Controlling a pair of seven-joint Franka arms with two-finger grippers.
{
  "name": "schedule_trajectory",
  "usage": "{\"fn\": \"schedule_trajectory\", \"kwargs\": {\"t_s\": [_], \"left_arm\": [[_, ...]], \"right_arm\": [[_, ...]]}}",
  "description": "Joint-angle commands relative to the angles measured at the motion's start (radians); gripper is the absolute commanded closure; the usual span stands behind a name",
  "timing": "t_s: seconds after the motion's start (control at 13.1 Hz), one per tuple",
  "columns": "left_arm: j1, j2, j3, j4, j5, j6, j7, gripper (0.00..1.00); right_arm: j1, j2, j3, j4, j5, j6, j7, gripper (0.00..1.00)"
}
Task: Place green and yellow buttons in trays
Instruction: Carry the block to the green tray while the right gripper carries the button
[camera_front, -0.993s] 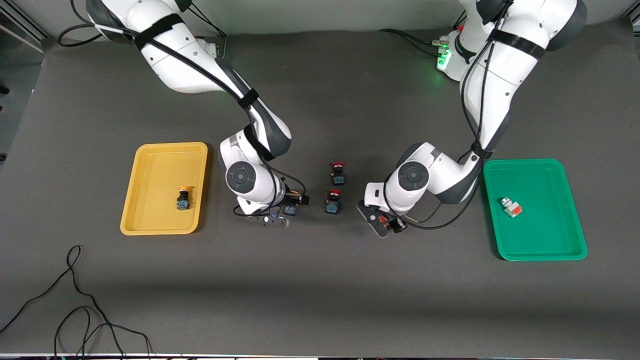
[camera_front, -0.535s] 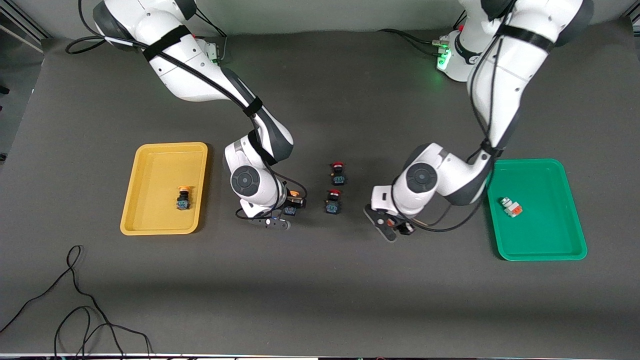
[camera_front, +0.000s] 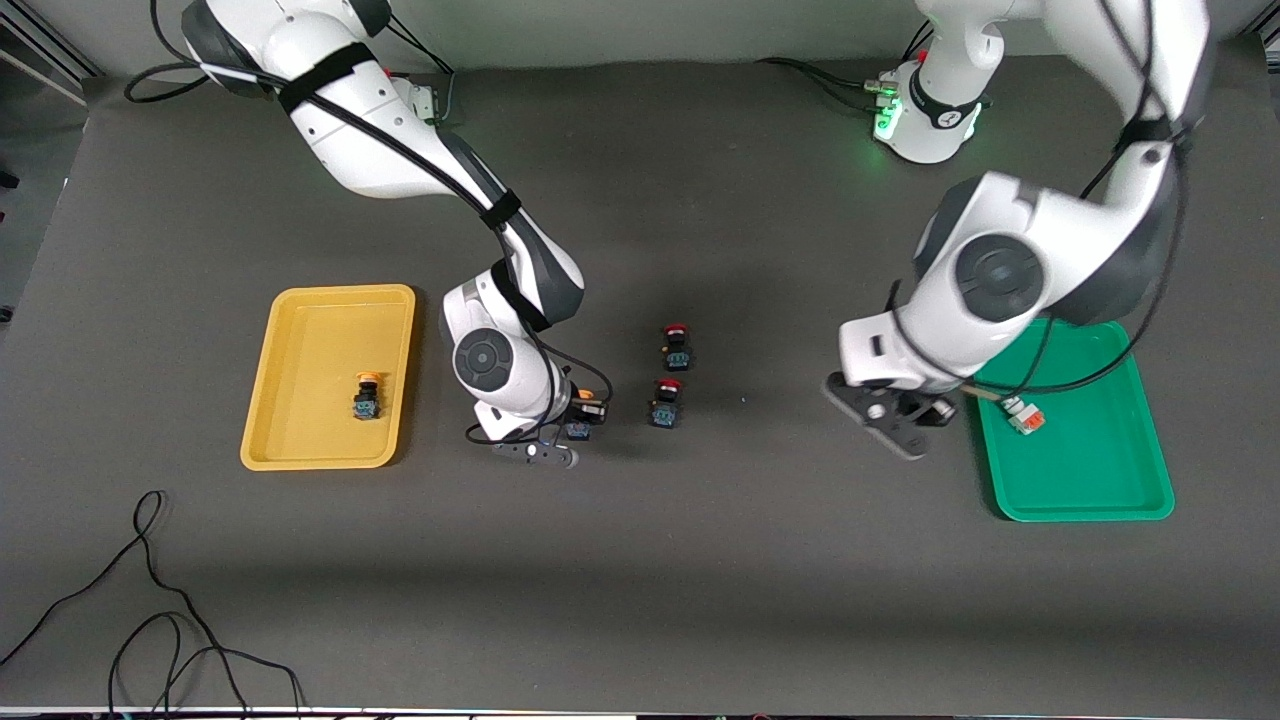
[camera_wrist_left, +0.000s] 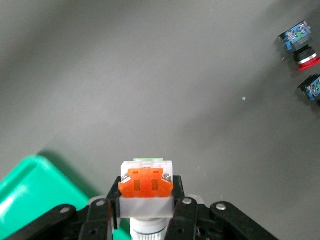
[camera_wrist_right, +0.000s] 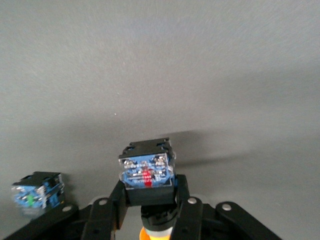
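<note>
Left gripper (camera_wrist_left: 146, 205): I see it clamped on a whitish block (camera_wrist_left: 146, 186), orange face toward the wrist camera, a finger (camera_wrist_left: 116, 200) on each flank. In the front view this gripper (camera_front: 925, 408) hangs over the mat just beside the green tray (camera_front: 1090, 500), at the edge of that tray that faces the middle of the table; the held block is hidden there under the wrist. The tray's corner (camera_wrist_left: 25, 185) shows in the left wrist view.

Right gripper (camera_wrist_right: 149, 205): I see it closed on a black button (camera_wrist_right: 147, 172), whose blue-and-red terminal face is toward the wrist camera and whose orange-yellow cap shows between the fingers (camera_wrist_right: 184, 200). In the front view this gripper (camera_front: 583, 412) is low at the mat, between the yellow tray (camera_front: 300, 455) and the red-capped pair; I cannot tell whether the button (camera_front: 581, 420) is off the mat.

Trays: the yellow tray, toward the right arm's end, holds one yellow button (camera_front: 366, 396). The green tray, toward the left arm's end, holds a second block (camera_front: 1024, 414), partly covered by the left arm.

Other parts: two red buttons lie near the table's middle, one (camera_front: 666, 402) nearer the front camera than the other (camera_front: 677, 346). Loose black cable (camera_front: 150, 620) lies at the mat's near corner at the right arm's end.
</note>
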Motion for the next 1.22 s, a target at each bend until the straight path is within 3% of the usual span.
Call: {"fn": "schedule_trajectory", "kwargs": {"t_s": [0.0, 0.23, 0.38, 0.53, 0.92, 1.15], "left_arm": [[0.158, -0.053, -0.002, -0.039, -0.051, -0.074, 0.01, 0.78], [0.376, -0.047, 0.001, -0.045, -0.08, -0.154, 0.013, 0.78], [0.489, -0.012, 0.005, -0.048, -0.045, -0.147, 0.013, 0.76], [0.587, 0.037, 0.005, -0.048, 0.026, -0.114, 0.016, 0.76], [0.669, 0.151, 0.019, -0.203, 0.101, 0.23, 0.018, 0.79], [0.666, 0.231, 0.047, -0.2, 0.112, 0.294, 0.002, 0.8]], "right_arm": [[0.015, -0.142, -0.054, -0.012, -0.021, -0.163, 0.027, 1.0], [0.014, -0.274, -0.121, -0.012, -0.031, -0.327, 0.013, 1.0], [0.009, -0.344, -0.165, -0.012, -0.107, -0.418, -0.008, 1.0], [0.003, -0.39, -0.231, -0.01, -0.115, -0.482, -0.089, 1.0], [0.003, -0.463, -0.435, -0.012, -0.106, -0.624, -0.403, 1.0], [0.003, -0.464, -0.541, -0.021, -0.1, -0.638, -0.6, 1.0]]}}
